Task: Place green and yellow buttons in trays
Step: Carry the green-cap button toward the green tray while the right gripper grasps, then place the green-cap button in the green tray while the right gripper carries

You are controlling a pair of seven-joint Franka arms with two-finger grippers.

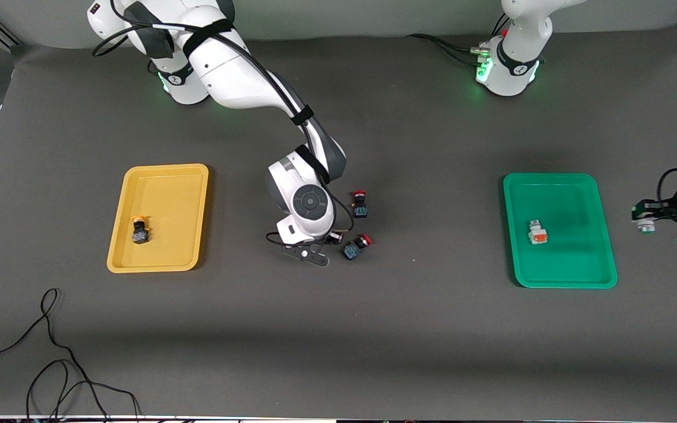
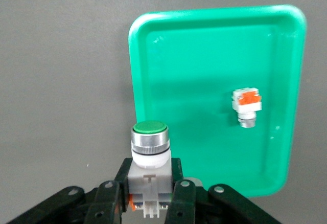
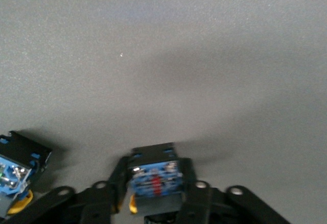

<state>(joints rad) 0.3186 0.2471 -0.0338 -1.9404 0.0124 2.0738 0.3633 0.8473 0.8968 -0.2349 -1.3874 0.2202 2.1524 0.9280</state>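
Note:
My left gripper (image 2: 149,177) is shut on a whitish-bodied button with a green cap (image 2: 149,141). In the front view this gripper (image 1: 644,218) hangs over the table just off the green tray (image 1: 573,267), toward the left arm's end. An orange-accented whitish button (image 1: 538,232) lies in that tray; it also shows in the left wrist view (image 2: 247,106). My right gripper (image 1: 324,247) is low at the table's middle. In the right wrist view it (image 3: 153,169) is closing on a dark button with a yellow cap edge (image 3: 153,179). The yellow tray (image 1: 159,176) holds a dark yellow-capped button (image 1: 139,230).
Two dark red-capped buttons (image 1: 360,204) (image 1: 356,246) lie on the mat close beside my right gripper, toward the left arm's end. Another dark button (image 3: 15,169) shows at the edge of the right wrist view. A loose black cable (image 1: 50,352) lies near the front camera's edge of the table.

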